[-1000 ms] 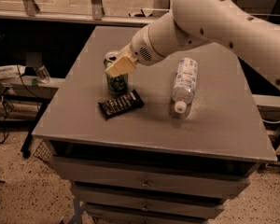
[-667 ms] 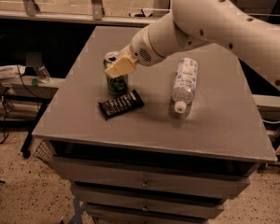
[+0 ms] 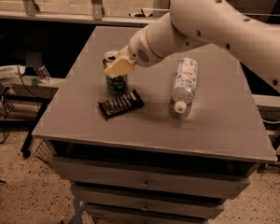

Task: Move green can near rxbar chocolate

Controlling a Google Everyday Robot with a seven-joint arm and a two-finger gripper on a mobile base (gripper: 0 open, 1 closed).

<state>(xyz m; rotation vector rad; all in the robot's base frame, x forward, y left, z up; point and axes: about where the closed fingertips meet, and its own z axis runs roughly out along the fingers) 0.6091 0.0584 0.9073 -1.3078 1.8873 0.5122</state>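
Observation:
The green can (image 3: 116, 84) stands upright on the grey table (image 3: 214, 125), left of the middle. The rxbar chocolate (image 3: 121, 104), a dark wrapper with white lettering, lies flat just in front of the can, a small gap apart. My gripper (image 3: 115, 65) reaches in from the right and is open at the can's upper part. One pale finger (image 3: 118, 68) covers the can's front; the other finger is hidden behind it. The can's silver top (image 3: 111, 56) shows just above the finger.
A clear plastic water bottle (image 3: 184, 82) lies on its side to the right of the can, cap toward the front. The table has drawers (image 3: 149, 183) below. A cluttered shelf with cables (image 3: 9, 73) stands at the left, and my arm (image 3: 214, 22) spans the back right.

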